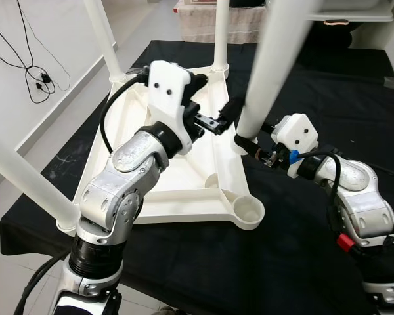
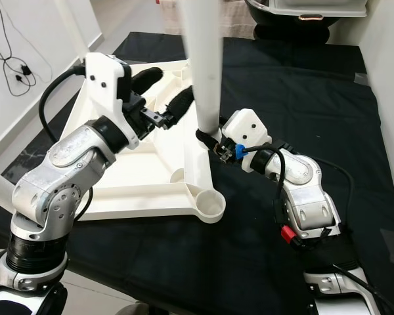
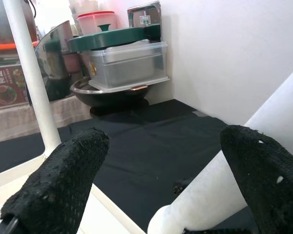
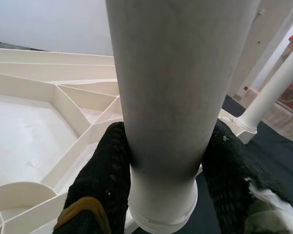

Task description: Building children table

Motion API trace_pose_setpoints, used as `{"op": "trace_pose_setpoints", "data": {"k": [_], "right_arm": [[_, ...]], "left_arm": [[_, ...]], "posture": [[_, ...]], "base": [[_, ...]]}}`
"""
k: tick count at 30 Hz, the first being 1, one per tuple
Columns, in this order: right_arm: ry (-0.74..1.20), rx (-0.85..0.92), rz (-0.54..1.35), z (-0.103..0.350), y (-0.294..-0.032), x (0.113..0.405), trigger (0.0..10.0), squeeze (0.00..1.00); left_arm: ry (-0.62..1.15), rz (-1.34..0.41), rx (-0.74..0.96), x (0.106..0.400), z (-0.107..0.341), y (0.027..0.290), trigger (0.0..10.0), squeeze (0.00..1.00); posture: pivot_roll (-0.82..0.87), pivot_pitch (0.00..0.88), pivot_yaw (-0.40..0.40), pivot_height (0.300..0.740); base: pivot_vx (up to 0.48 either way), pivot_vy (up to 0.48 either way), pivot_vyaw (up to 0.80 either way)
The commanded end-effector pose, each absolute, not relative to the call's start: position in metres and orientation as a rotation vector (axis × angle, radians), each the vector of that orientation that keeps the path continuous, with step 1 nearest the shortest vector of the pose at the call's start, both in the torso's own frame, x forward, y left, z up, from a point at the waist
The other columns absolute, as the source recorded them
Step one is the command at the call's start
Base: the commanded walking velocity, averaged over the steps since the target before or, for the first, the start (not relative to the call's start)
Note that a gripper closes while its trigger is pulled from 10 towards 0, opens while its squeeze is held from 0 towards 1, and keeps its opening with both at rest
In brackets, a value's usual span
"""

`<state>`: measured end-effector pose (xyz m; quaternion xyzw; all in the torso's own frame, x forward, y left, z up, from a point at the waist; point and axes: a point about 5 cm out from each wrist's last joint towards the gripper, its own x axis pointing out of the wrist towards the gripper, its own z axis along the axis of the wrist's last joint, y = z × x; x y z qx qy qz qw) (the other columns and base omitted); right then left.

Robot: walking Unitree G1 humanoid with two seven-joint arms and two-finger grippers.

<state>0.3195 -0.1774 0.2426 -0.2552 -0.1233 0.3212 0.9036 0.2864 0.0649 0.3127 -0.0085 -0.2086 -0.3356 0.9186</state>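
Both arms are brushed silver with rounded segments and black joint rings. Each wrist carries a white boxy housing with small dark screw holes. A black cable loops from the left arm to its housing. The right arm shows a blue fitting near the wrist and a red connector lower down. The fingers are black and coarse-textured.

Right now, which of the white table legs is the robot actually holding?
The leg by the tabletop's near right side, clamped near its base in the right claw. The others already stand in corner sockets, ungripped.
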Motion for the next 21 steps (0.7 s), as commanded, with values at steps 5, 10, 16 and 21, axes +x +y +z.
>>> {"op": "trace_pose_setpoints", "data": {"k": [5, 10, 16, 21], "right_arm": [[-0.226, -0.446, 0.546, 0.246, -0.19, 0.331, 10.0, 0.0], [-0.176, -0.361, 0.455, 0.248, -0.202, 0.338, 10.0, 0.0], [-0.205, -0.423, 0.516, 0.25, -0.193, 0.334, 10.0, 0.0], [-0.223, -0.454, 0.565, 0.249, -0.186, 0.33, 10.0, 0.0]], "left_arm": [[-0.473, -0.701, 0.014, 0.28, 0.316, 0.065, 10.0, 0.0], [-0.48, -0.696, 0.035, 0.279, 0.315, 0.067, 10.0, 0.0], [-0.502, -0.684, 0.082, 0.28, 0.316, 0.068, 10.0, 0.0], [-0.531, -0.651, 0.14, 0.284, 0.319, 0.068, 10.0, 0.0]], "posture": [[-0.07, 0.18, 0.049, 0.74], [-0.07, 0.181, 0.048, 0.74], [-0.07, 0.184, 0.052, 0.74], [-0.06, 0.185, 0.053, 0.74]], "base": [[0.0, 0.0, 0.0], [0.0, 0.0, 0.0], [0.0, 0.0, 0.0], [0.0, 0.0, 0.0]]}}
